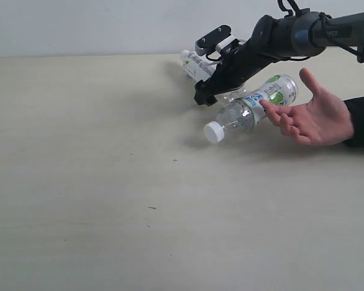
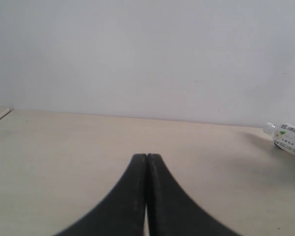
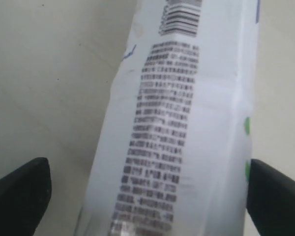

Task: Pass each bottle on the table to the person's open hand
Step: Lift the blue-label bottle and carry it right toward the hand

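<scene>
Far bottle (image 1: 193,63), 12 o'clock on table (image 1: 79,182), half hidden behind my R arm (image 1: 273,39). Print on near bottle (image 3: 177,123) too blurred to read.

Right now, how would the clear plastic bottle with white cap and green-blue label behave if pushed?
The white-capped clear plastic bottle would probably roll: round, lying sideways. Its glossy label may be slippery. Thin clear walls could dent when squeezed.
</scene>
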Robot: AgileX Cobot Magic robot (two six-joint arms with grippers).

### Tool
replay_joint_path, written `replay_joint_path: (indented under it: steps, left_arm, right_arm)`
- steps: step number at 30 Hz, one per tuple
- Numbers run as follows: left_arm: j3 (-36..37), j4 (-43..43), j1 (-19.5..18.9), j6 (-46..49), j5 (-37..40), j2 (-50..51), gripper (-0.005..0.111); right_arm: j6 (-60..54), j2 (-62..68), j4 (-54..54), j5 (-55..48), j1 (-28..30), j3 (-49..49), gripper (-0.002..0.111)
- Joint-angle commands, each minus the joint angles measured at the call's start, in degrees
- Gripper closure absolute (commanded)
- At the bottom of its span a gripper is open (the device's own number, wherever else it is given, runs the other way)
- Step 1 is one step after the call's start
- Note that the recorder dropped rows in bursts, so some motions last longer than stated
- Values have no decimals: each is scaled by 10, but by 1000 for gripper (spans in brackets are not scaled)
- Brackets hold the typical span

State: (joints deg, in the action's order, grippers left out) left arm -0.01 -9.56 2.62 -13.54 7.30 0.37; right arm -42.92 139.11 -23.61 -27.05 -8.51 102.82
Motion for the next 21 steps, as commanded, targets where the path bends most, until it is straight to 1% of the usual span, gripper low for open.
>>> replay_joint_path:
  steps: [1,15,17,18,20,21]
  left_arm:
    - [0,-4,3,-3,-2,-4,106]
    - [0,-4,3,-3,-2,-4,106]
    - [0,-4,3,-3,-2,-4,106]
    - [0,-4,3,-3,-2,-4,106]
    - [0,-4,3,-3,-2,-4,106]
    - [0,-4,3,-3,-2,-4,106]
  right_arm:
    - [-19,0,1,12,2,4,3]
    - [-19,0,0,6,2,4,4]
    - [-19,0,0,6,2,4,8]
    - [-19,0,0,6,2,4,12]
    - [-19,0,0,7,2,4,24]
    - [-19,0,0,7,2,4,34]
